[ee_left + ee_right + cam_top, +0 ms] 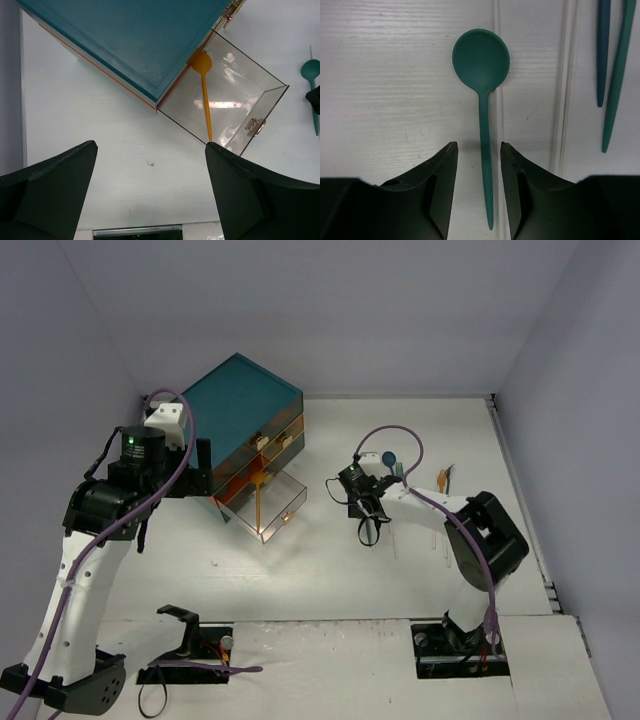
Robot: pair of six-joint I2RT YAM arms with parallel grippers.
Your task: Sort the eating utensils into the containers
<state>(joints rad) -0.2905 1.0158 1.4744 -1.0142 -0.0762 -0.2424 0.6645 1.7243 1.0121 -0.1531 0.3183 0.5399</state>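
A teal spoon (481, 60) lies on the table, also in the left wrist view (311, 69), with its bowl (387, 458) pointing away from the arms. My right gripper (479, 145) (383, 488) is low over it, open, with a jaw on each side of the handle and not touching it. The teal chest (240, 405) (125, 35) has one clear drawer (270, 505) (235, 100) pulled out. An orange spoon (262, 502) (205, 100) lies in that drawer. My left gripper (150, 145) (200, 478) is open and empty above the table beside the chest.
A blue utensil (603, 50) and a teal one (617, 75) lie just right of the spoon. More utensils (445, 477) lie further right. The drawer's gold knob (254, 126) faces the arms. Walls close in the back and sides.
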